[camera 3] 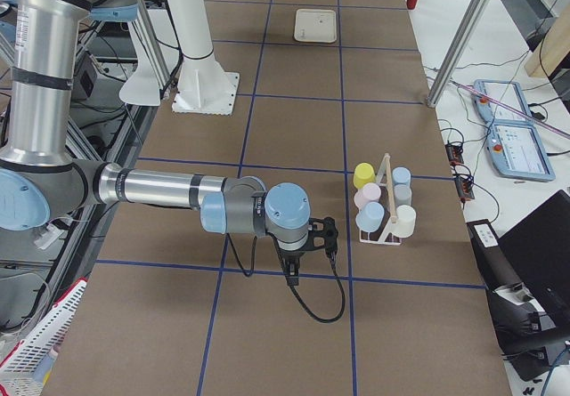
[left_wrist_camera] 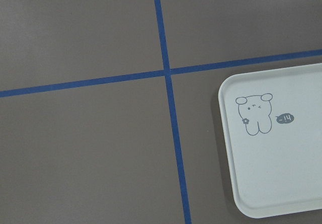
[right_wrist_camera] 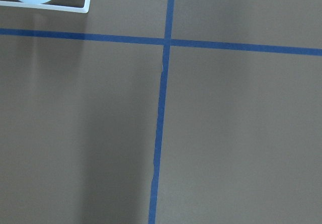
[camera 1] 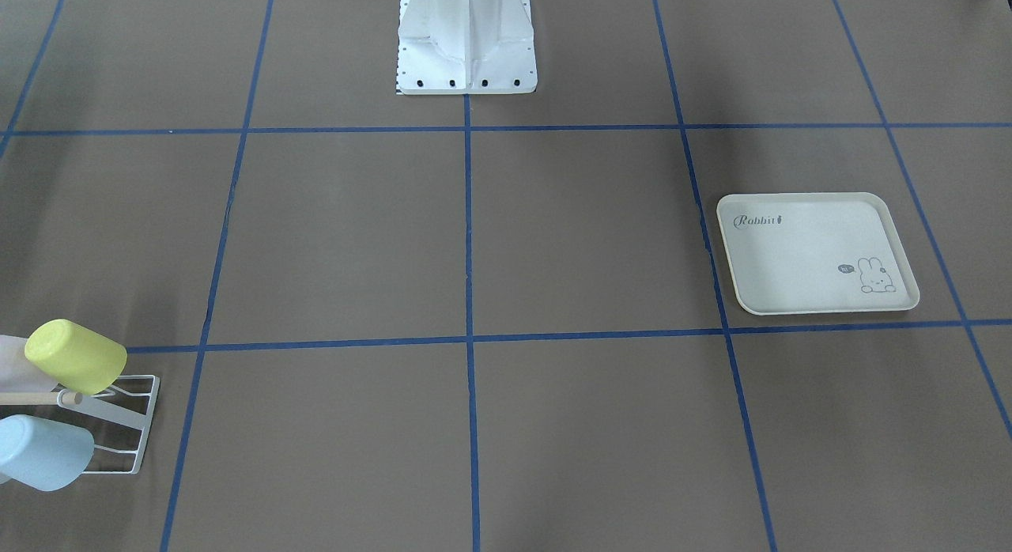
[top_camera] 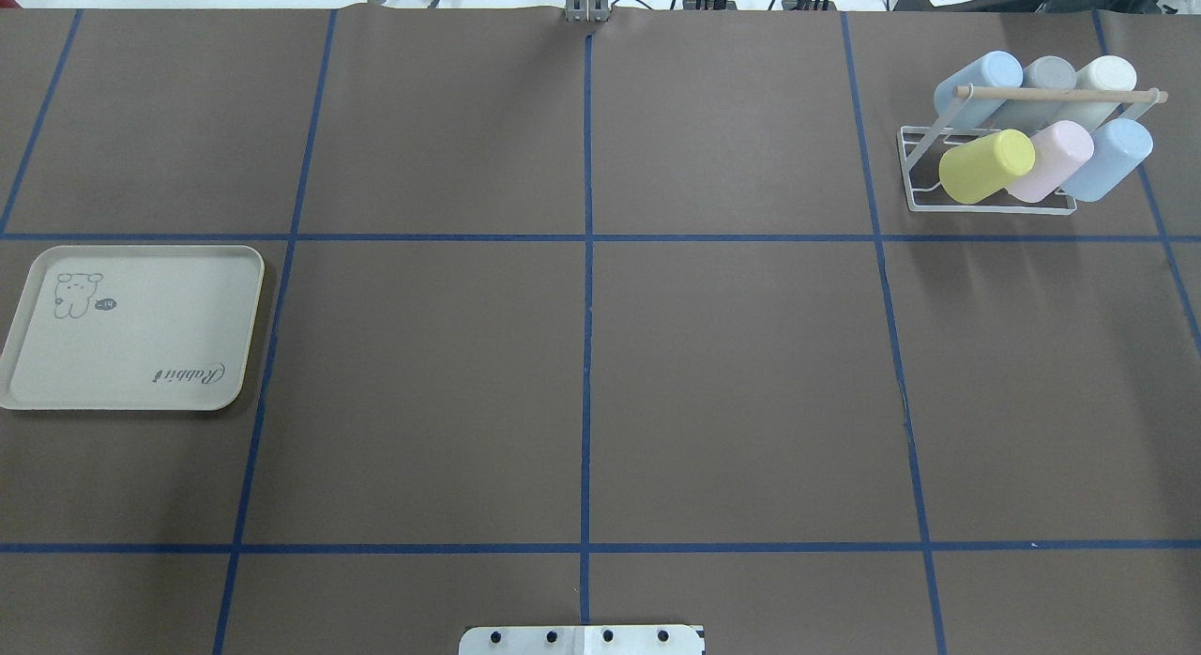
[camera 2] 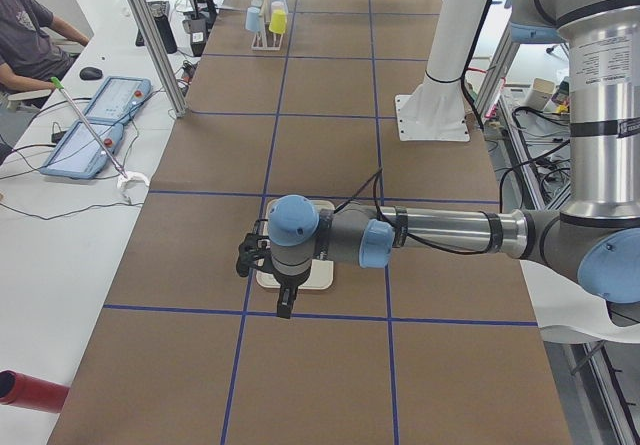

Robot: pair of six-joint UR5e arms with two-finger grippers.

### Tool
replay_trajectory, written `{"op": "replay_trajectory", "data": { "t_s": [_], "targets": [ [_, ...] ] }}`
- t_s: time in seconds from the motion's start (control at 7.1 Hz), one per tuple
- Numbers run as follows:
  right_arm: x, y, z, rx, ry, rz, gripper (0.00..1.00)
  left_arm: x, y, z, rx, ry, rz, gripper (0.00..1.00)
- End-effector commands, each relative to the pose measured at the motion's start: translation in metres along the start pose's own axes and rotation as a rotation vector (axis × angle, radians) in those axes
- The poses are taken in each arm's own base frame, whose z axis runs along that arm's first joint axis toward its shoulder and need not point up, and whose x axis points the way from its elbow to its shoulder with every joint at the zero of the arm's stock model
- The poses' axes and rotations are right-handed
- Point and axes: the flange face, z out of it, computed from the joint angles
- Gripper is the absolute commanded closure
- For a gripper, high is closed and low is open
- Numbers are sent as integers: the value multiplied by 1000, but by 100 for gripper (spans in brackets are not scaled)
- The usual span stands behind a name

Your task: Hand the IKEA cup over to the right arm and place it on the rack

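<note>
Six plastic cups, all on white wire-frame drying rack point(top_camera: 906, 167), at far right of brown paper-covered table point(top_camera: 732, 383) in overhead view.

Front row, lying tilted: yellow plastic cup point(top_camera: 985, 165), pink plastic cup point(top_camera: 1056, 158), light-blue plastic cup point(top_camera: 1112, 158).

Back row, under light wooden dowel point(top_camera: 1060, 95): second light-blue cup point(top_camera: 976, 83), grey cup point(top_camera: 1049, 73), cream cup point(top_camera: 1107, 73). Cannot tell which is the task's cup.

Right gripper point(camera 3: 290, 276): seen in side view only. Points down over table, near rack, apart from it. Fingers spread.

Left gripper point(camera 2: 284, 303): side view only. Hangs over bare table beside cream rabbit-printed rectangular tray point(top_camera: 131, 331), well apart from rack. Finger state: open.

Left wrist cam shows tray corner w/ rabbit print.
</note>
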Motion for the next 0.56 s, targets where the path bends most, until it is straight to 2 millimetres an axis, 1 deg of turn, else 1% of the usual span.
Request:
{"op": "replay_trajectory", "data": {
  "t_s": [0.0, 0.42],
  "targets": [
    [-6, -7, -5, 13, -5, -9, 0, 1, -3, -1, 1, -1, 3, 0],
    [-16, -6, -10, 11, -57, -6, 0, 1, -4, -1, -1, -1, 1, 0]
  ]
}}
